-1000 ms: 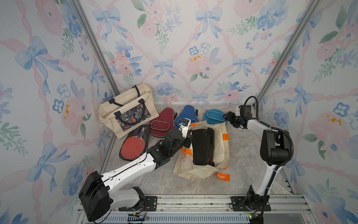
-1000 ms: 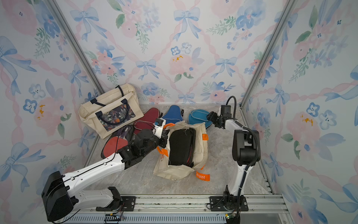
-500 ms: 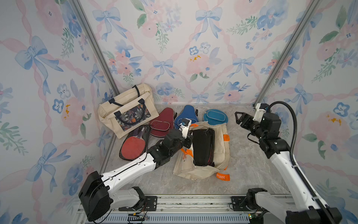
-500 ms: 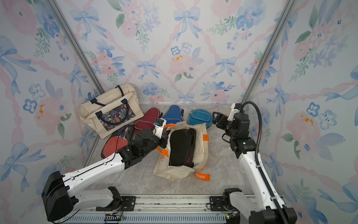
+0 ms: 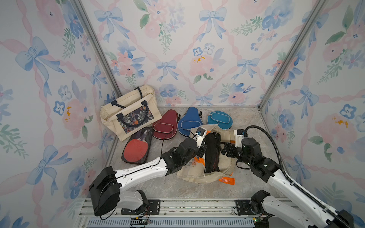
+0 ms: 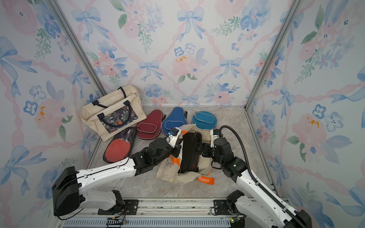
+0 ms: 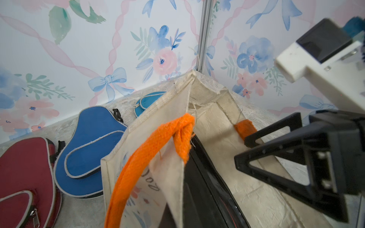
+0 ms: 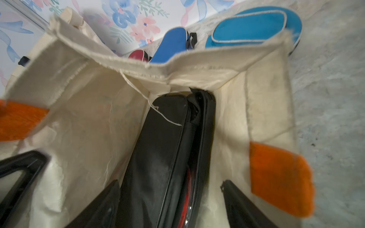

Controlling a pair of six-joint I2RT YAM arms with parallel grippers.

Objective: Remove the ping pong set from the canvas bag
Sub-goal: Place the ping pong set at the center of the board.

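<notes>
Cream canvas bag [image 5: 225,164] with orange handles [image 7: 150,150] is lying open on the grey stone floor [image 5: 248,116]. A black mesh pouch [image 5: 212,152] with a red paddle is sitting inside it. The left gripper [image 5: 201,151] is pinching tight on the bag's rim by an orange handle. The right gripper [image 5: 224,149] is hovering at the bag mouth, jaws wide, one each side of the pouch, holding nothing. A maroon paddle case [image 5: 167,123], a blue paddle case [image 5: 188,121] and a teal paddle case [image 5: 220,119] are lying out by the back wall [image 5: 197,79]. Another mesh pouch [image 5: 138,147] is lying beside a flower-pocket bag [image 5: 110,116].
</notes>
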